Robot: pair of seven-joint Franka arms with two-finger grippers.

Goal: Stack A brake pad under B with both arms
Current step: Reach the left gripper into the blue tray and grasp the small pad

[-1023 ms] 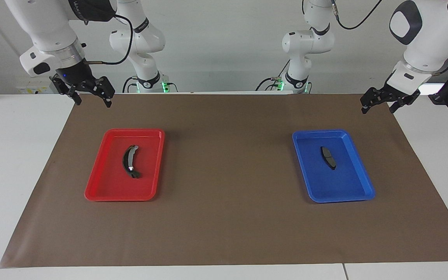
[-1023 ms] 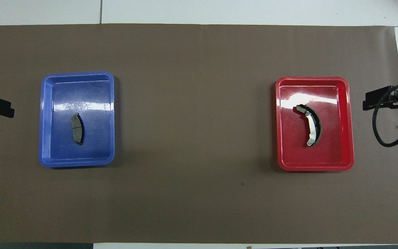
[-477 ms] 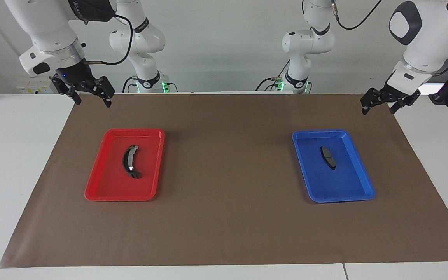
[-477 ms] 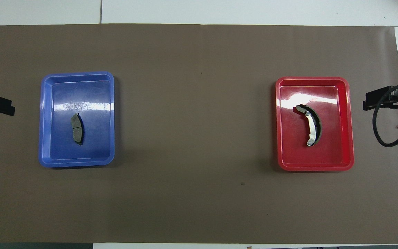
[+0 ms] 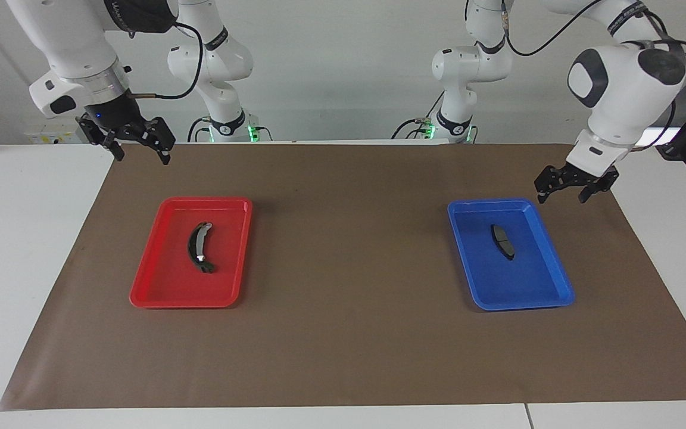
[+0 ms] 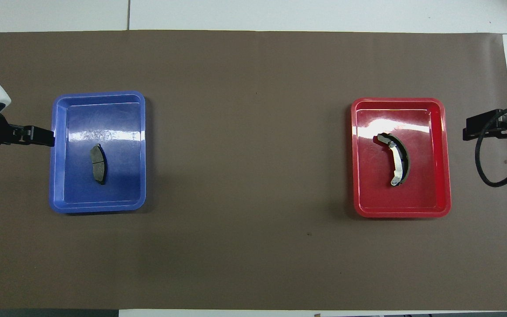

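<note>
The counter carried a wide brown mat, and on it sat two trays well apart: a red tray toward the right arm's end and a blue tray toward the left arm's end. Judged from this layout, the stacking had not begun: nothing was lifted, the two pads lay in separate trays, and every step of bringing them together with A underneath was left to do. B, the long crescent pad with silvery glints, lay flat in the red tray, inward of the right gripper, whose fingers stood spread open and empty above the mat's right side, beside the red tray, touching nothing; that arm appeared to wait. The A brake pad, short and dark grey, lay flat in the blue tray, a little below and inward of the left gripper. The left fingers were also parted wide, holding nothing, hanging in the air just outside the blue tray's outer side, clear of its rim. From overhead, the left fingers reached to the tray's outer wall, with the pad well inside it.
</note>
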